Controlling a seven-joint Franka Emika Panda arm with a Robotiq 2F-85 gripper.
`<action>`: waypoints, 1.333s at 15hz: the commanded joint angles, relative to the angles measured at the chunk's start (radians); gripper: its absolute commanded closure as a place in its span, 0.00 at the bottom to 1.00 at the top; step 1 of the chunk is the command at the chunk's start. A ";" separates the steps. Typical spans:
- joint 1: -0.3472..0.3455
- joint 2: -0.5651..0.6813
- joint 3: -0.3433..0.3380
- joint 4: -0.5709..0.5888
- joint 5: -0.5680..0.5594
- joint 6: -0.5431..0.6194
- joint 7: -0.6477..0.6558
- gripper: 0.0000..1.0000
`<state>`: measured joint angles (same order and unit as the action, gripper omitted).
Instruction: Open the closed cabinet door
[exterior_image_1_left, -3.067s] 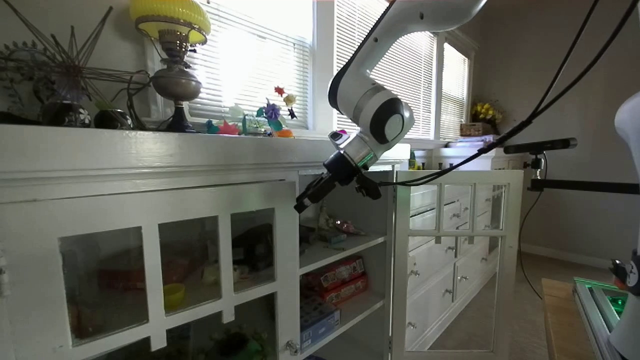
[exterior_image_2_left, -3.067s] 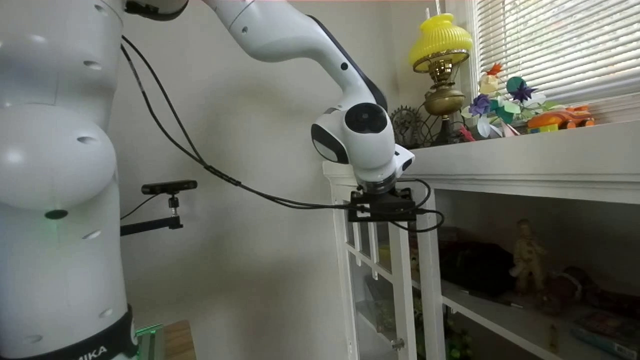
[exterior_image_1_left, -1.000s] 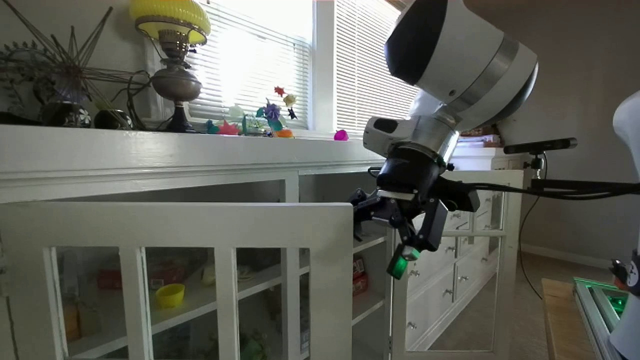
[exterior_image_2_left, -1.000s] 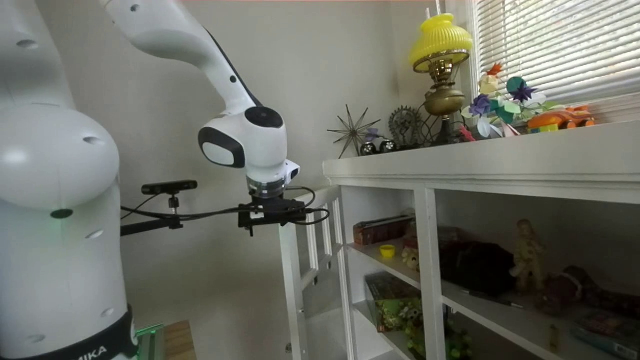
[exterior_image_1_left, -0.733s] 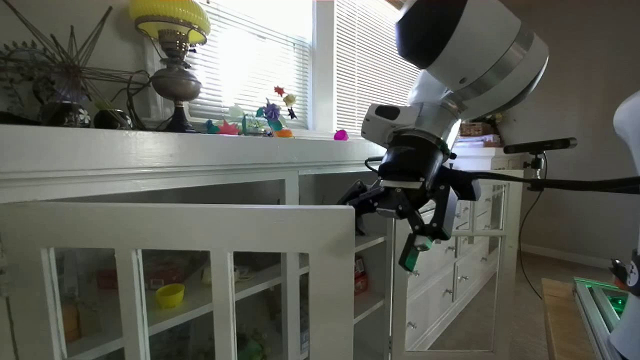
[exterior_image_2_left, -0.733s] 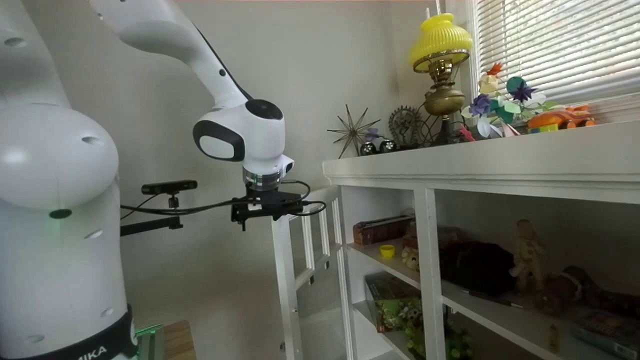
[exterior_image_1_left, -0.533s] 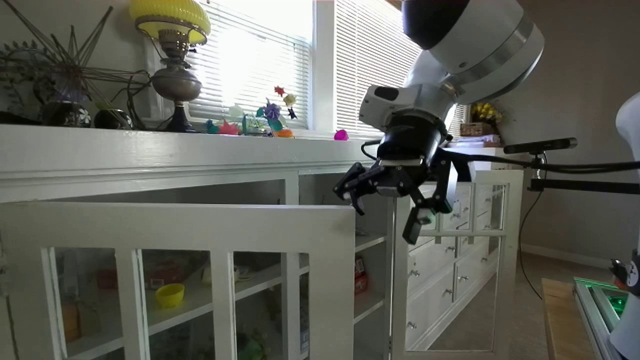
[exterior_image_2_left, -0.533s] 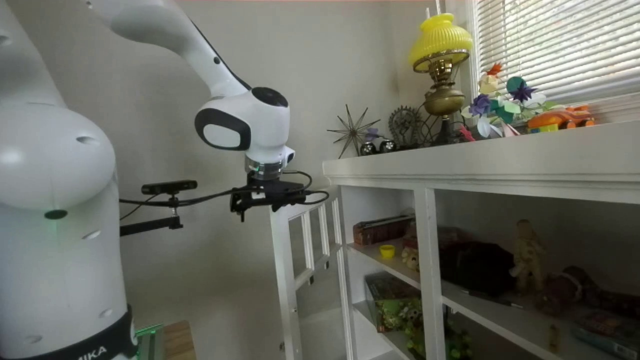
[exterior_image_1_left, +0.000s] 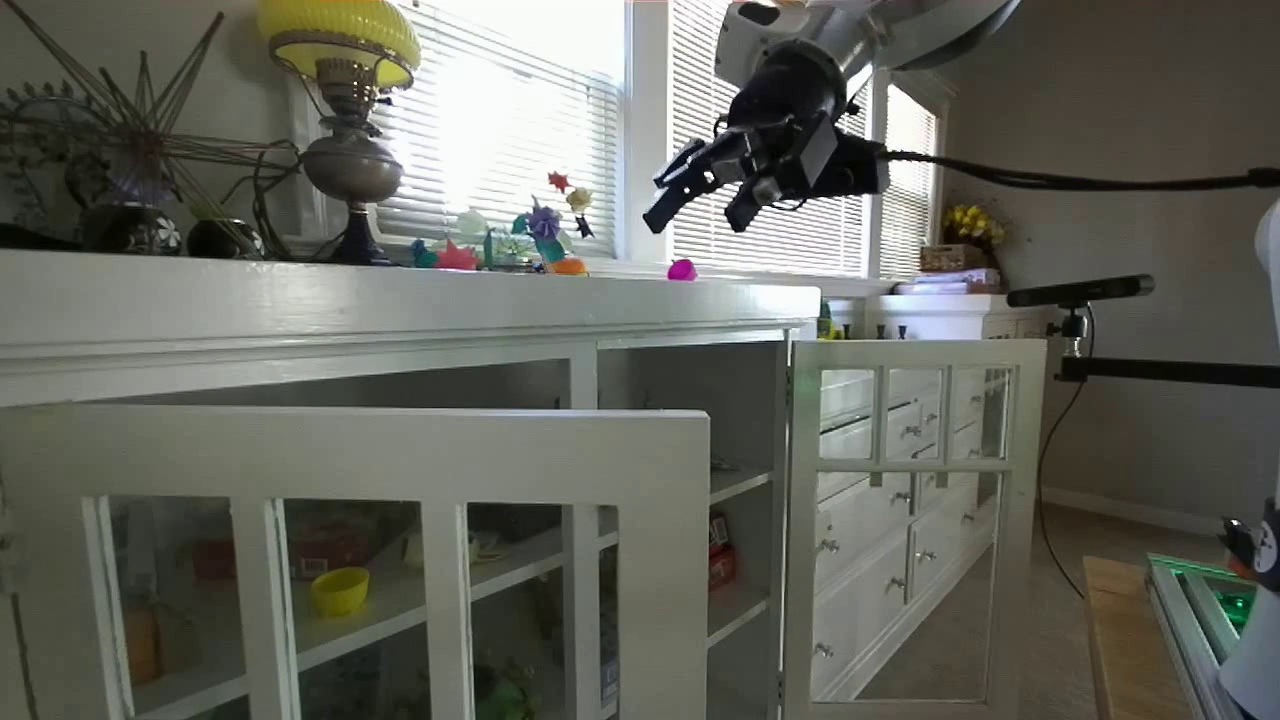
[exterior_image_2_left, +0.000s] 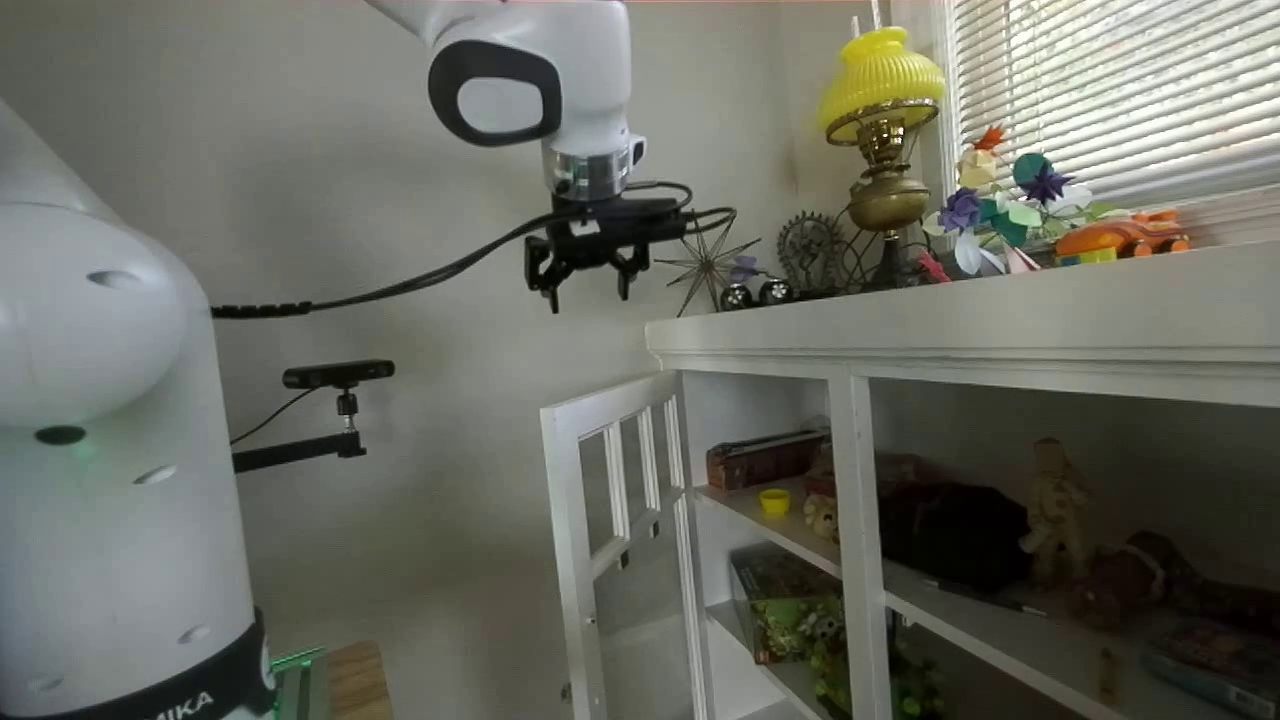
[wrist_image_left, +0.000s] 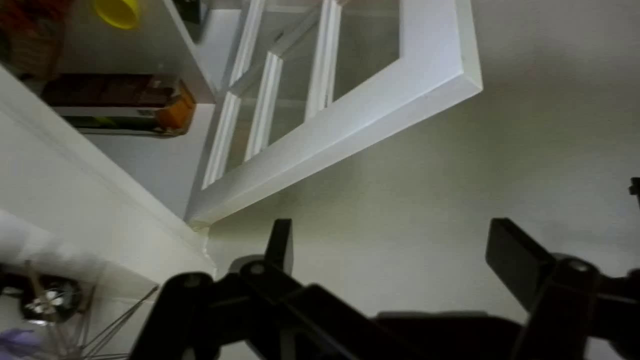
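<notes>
- Bearing white letters that read "MIKA," a black band (exterior_image_2_left: 235, 690) circles the foot of the robot arm (exterior_image_2_left: 585, 70); any print on the long box (wrist_image_left: 117, 100) in the cabinet (exterior_image_2_left: 990, 330) is too blurred to read.
- The arm reaches out high, its gripper (exterior_image_2_left: 590, 288) angled downward above the wide cabinet door (exterior_image_1_left: 400, 455) and apart from it in both exterior views.
- Fingers (wrist_image_left: 517, 260) stand spread wide, holding nothing; wall (wrist_image_left: 390, 200) shows between them in the wrist view.
- The wide cabinet door, white wood around glass panes, stands swung out from the cabinet front; a second paned door (exterior_image_1_left: 920, 352) is also swung out, with drawers (exterior_image_1_left: 865, 610) showing through its glass.
- Behind the wide cabinet door, a shelf (exterior_image_2_left: 735, 500) holds a yellow cup (exterior_image_2_left: 774, 502), upright, near the long box; the cup's contents cannot be made out.
- Lower down, a dark box (exterior_image_2_left: 775, 580) stands beside greenery (exterior_image_2_left: 830, 650).
- Across an upright divider (exterior_image_2_left: 850, 520), the neighbouring compartment (exterior_image_2_left: 1000, 430) holds a dark bundle (exterior_image_2_left: 955, 535) beside a pale figurine (exterior_image_2_left: 1053, 510).
- Atop the cabinet, a lamp (exterior_image_2_left: 888, 200) with a yellow shade stands near paper flowers (exterior_image_2_left: 1010, 228) and an orange toy car (exterior_image_2_left: 1115, 238).
</notes>
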<state>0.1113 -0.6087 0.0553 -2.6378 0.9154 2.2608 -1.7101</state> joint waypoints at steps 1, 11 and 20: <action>-0.030 0.034 -0.049 0.053 -0.114 -0.039 0.053 0.00; 0.027 0.242 -0.037 0.048 -0.129 0.055 0.017 0.41; 0.093 0.410 -0.003 0.095 -0.065 0.133 -0.002 1.00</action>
<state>0.1855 -0.2539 0.0422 -2.5875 0.8096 2.3766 -1.6916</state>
